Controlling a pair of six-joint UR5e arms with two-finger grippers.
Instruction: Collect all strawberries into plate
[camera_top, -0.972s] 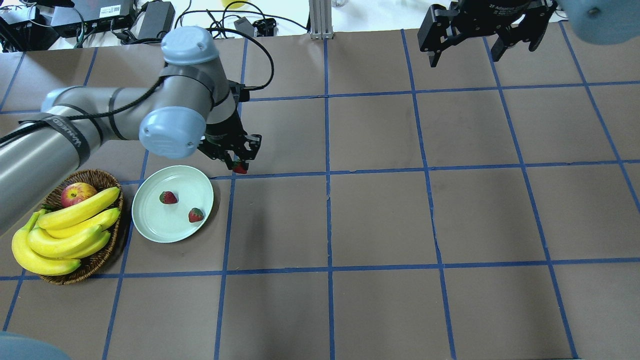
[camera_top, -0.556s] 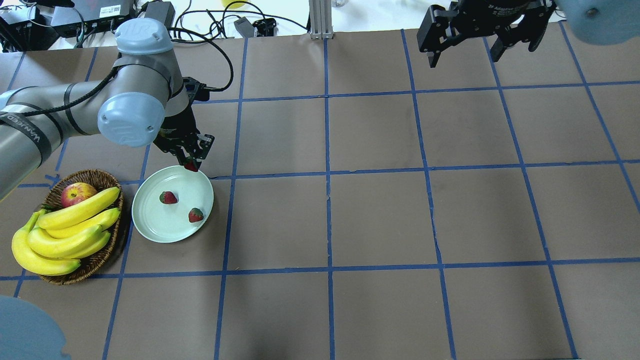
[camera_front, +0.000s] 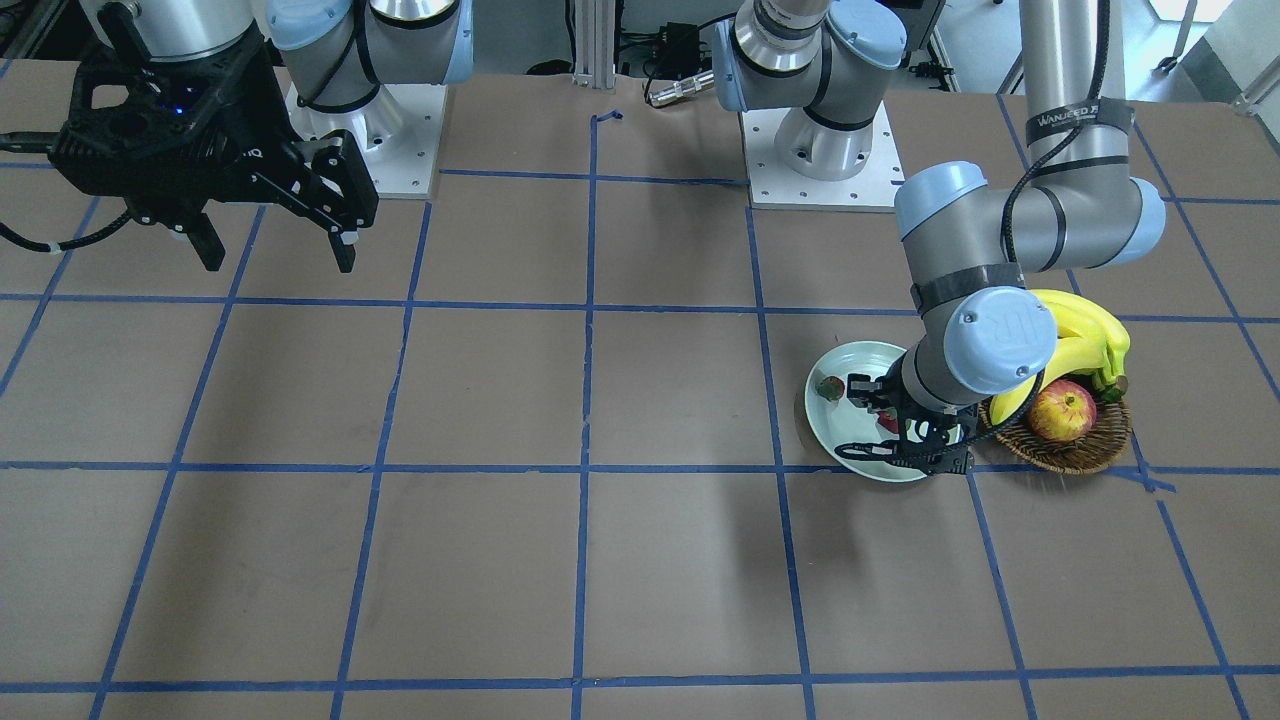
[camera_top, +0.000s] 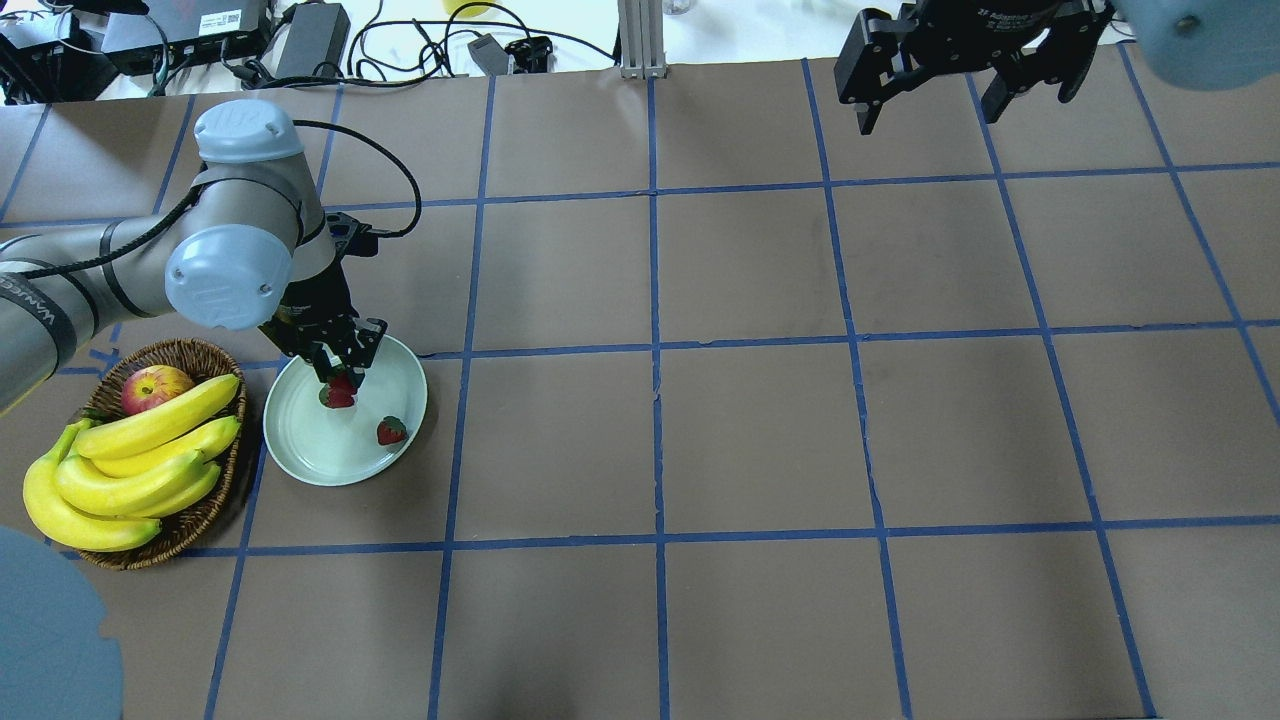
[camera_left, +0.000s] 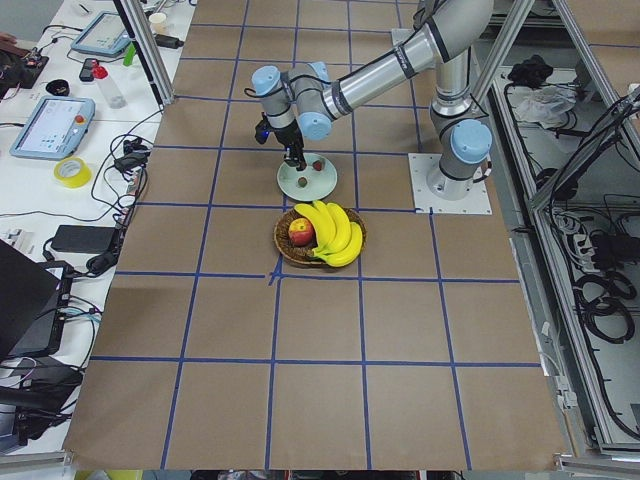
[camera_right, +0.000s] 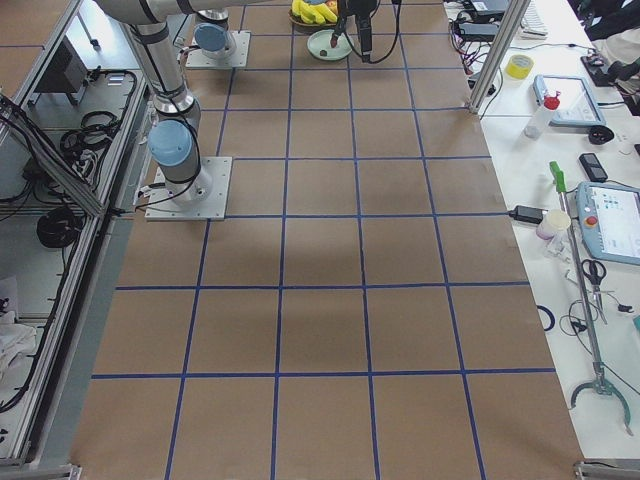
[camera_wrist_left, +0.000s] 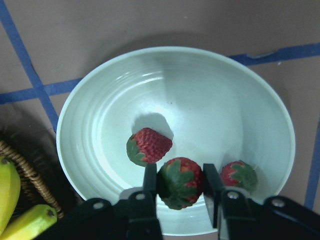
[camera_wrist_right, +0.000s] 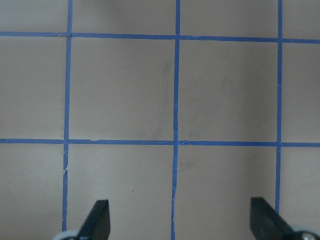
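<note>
In the left wrist view my left gripper (camera_wrist_left: 180, 186) is shut on one of the strawberries (camera_wrist_left: 179, 181), held just above the pale mint plate (camera_wrist_left: 200, 100). Two more strawberries lie in the plate, one to the left of the fingers (camera_wrist_left: 148, 146) and one to the right (camera_wrist_left: 239, 176). From overhead, the left gripper (camera_top: 340, 376) hangs over the far half of the plate (camera_top: 315, 450), right above one lying berry (camera_top: 338, 399); the other berry (camera_top: 391, 431) lies nearer the right rim. My right gripper (camera_top: 930, 115) stands open and empty high over the far right of the table.
A brown wicker basket (camera_top: 195, 352) with bananas (camera_top: 140, 450) and a red-yellow apple (camera_top: 155, 388) stands right beside the plate's left rim. Cables and boxes (camera_top: 300, 35) lie beyond the table's far edge. Blue tape lines grid the brown tabletop.
My left gripper has carried the strawberry from the table beyond the plate's far right rim leftward and nearer, to above the plate. The right arm has not moved.
</note>
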